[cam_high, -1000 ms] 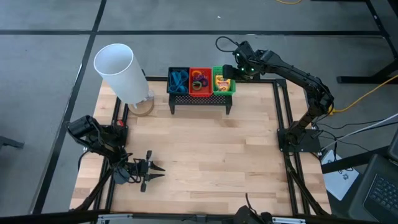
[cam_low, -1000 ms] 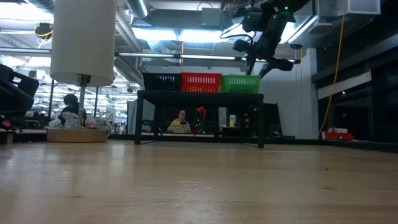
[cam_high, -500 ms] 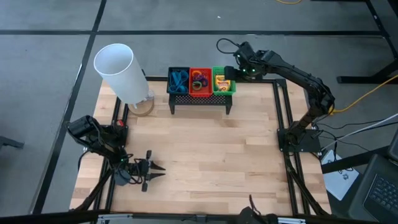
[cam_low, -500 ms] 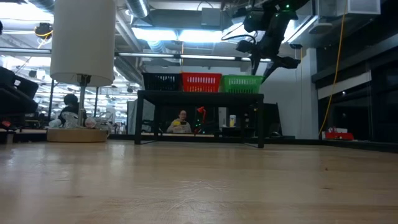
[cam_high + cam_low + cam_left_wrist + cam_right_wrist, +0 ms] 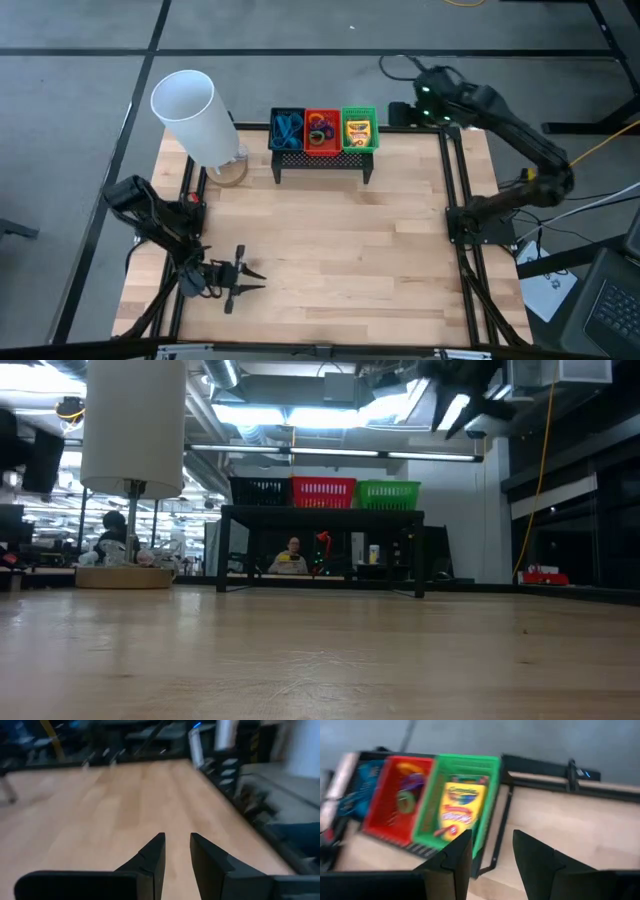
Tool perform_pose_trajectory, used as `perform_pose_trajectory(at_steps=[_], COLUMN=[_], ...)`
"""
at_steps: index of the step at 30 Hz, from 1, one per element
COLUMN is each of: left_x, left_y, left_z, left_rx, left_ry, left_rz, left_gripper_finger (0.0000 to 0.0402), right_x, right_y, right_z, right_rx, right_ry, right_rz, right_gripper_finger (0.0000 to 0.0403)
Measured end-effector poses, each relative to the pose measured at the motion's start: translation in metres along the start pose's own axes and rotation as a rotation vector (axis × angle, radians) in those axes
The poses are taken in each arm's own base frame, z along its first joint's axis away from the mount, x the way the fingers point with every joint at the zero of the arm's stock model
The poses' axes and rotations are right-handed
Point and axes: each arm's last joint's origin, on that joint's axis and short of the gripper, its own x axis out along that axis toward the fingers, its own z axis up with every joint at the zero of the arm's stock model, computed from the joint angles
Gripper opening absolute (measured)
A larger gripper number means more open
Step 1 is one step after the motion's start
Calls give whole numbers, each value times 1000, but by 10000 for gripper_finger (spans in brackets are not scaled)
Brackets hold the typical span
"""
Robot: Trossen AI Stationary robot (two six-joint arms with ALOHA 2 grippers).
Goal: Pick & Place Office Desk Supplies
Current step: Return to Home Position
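Three small mesh baskets stand in a row on a black mesh stand (image 5: 322, 160). The black basket (image 5: 287, 130) holds blue scissors, the red basket (image 5: 322, 130) holds purple and orange loops, and the green basket (image 5: 359, 130) holds a yellow-and-green crayon box (image 5: 460, 810). My right gripper (image 5: 492, 850) is open and empty, in the air to the right of the green basket, near the table's far right corner (image 5: 400, 112). My left gripper (image 5: 176, 850) is open and empty, low over the near left part of the table (image 5: 240, 280).
A big white cylinder (image 5: 190, 115) stands on a round base at the far left, beside the stand. The wooden table top (image 5: 330, 240) between the stand and the near edge is bare. A person sits in the room behind the stand (image 5: 291, 555).
My right gripper has drawn back from above the green basket toward the table's right edge and risen, empty. The crayon box stays in the green basket.
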Motion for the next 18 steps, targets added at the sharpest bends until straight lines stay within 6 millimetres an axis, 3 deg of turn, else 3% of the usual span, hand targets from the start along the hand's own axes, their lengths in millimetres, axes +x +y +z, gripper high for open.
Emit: perform_pose_trajectory(at_steps=[5,10,14,18], left_x=[-14,-39,-54,-66], left_y=[0,10,26,38], left_z=[41,74,91,103], left_rx=[28,122,153,171], left_ry=[-104,-166,-176,-215], left_rz=[-148,-196,-224,-257], left_gripper_finger=[88,88,88,88], right_x=[-51,-108,-137,-153], right_y=[5,16,26,34], right_z=[-23,-62,-88,-110], right_rx=[-211,-434,-595,-752], right_ry=[-98,-233,-273,-232], right_rz=[158,390,602,773], right_gripper_finger=[143,143,143,143])
